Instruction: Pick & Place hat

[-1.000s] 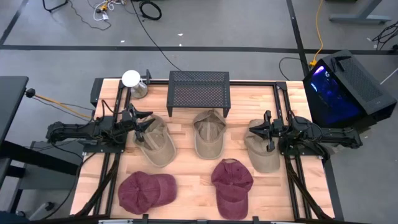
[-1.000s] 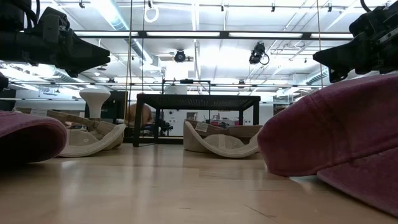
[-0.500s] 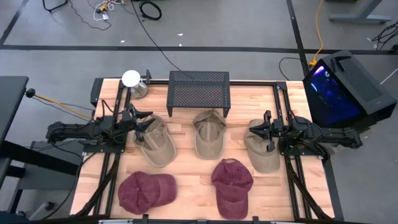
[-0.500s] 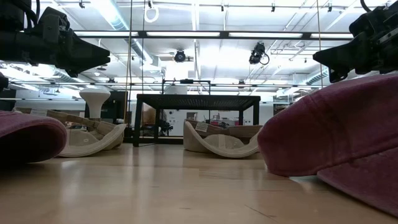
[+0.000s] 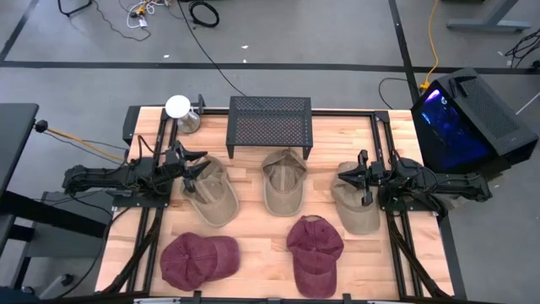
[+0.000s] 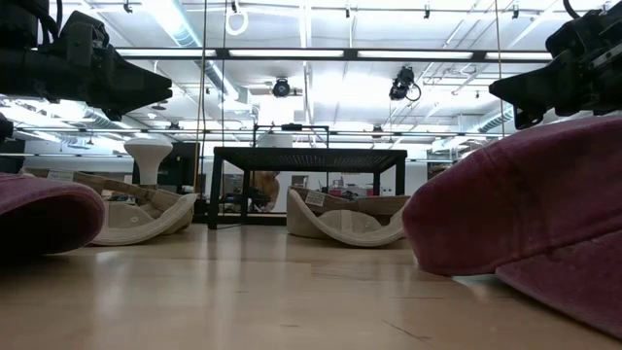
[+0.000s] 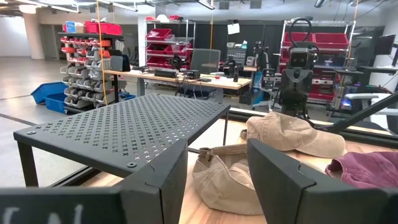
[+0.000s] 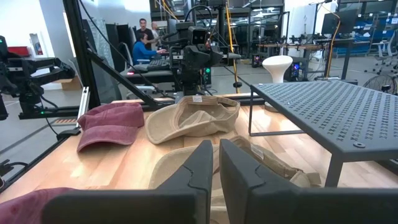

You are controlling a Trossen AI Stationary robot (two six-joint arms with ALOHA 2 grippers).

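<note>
Overhead and level views of a wooden worktop carrying five hats and a black perforated stand. Three tan hats lie in a row across the middle: the left tan hat, the centre tan hat just in front of the stand, and the right tan hat. Two maroon hats lie nearer the front edge: the left maroon hat and the right maroon hat, the latter filling the right of the level view. A small white-topped object stands at the back left corner, beside the stand.

The left hand hovers over the upper part of the left tan hat, its fingers apart with a clear gap between them and nothing held. The right hand hovers over the upper part of the right tan hat, its fingers drawn nearly together, a narrow slit between them, also empty. Both arms reach in horizontally from opposite sides of the worktop. A dark case with a blue glow sits off the worktop at the right.
</note>
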